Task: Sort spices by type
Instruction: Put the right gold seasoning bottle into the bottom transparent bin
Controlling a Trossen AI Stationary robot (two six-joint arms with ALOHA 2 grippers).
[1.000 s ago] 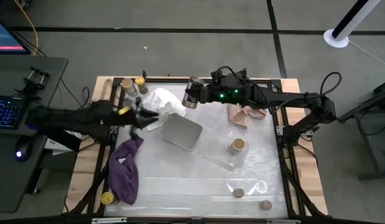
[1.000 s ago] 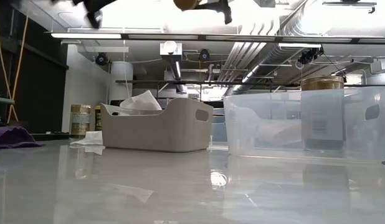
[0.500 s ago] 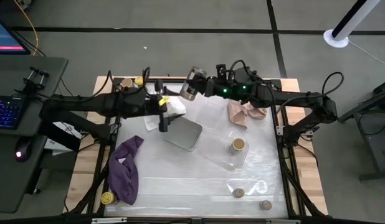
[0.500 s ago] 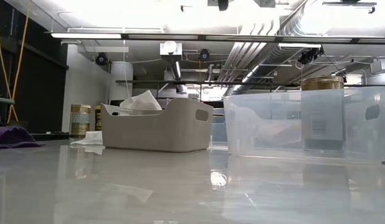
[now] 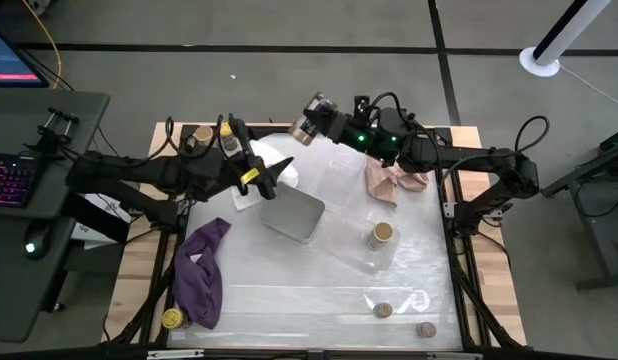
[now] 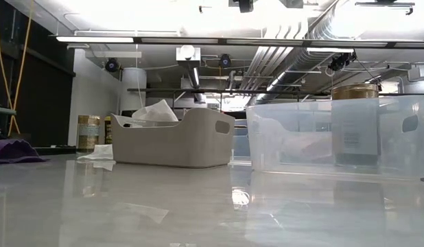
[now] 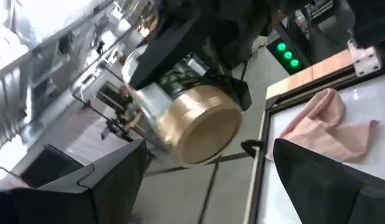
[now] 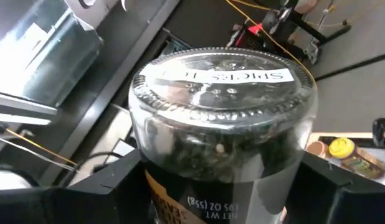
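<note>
Up near the table's back edge, the right gripper (image 5: pixel 316 112) is pinching a spice jar (image 5: pixel 311 107) well off the surface, tan lid pointing out toward the left arm, so its long axis is tipped over close to level. From the right wrist view you're looking at the jar's glass base (image 8: pixel 223 93), with dark dried herbs inside and a white sticker reading "SPICES", the rest too warped to read; upside-down print lower down looks like "NET WT" and "OZ (55g)". The left gripper (image 5: pixel 272 176) hangs above the grey plastic bin (image 5: pixel 292 214) and white cloth (image 5: pixel 264 155), fingers spread with nothing between them. Its wrist view shows the tan lid (image 7: pixel 202 127) face-on, jar body mostly hidden behind it.

Two more jars (image 5: pixel 202 135) sit at the back left corner, partly covered by the left arm. A yellow-lidded jar (image 5: pixel 172 319) sits by the purple cloth (image 5: pixel 201 273) at the front left, a tan-topped jar (image 5: pixel 381 235) stands upright in the clear bin (image 5: pixel 354 250), and two tiny jars (image 5: pixel 383 311) are near the front right. The pink cloth (image 5: pixel 391 180) lies under the right arm. The low view catches neither gripper properly, just a tan-topped jar (image 6: pixel 355 91) blurred through the bin wall.
</note>
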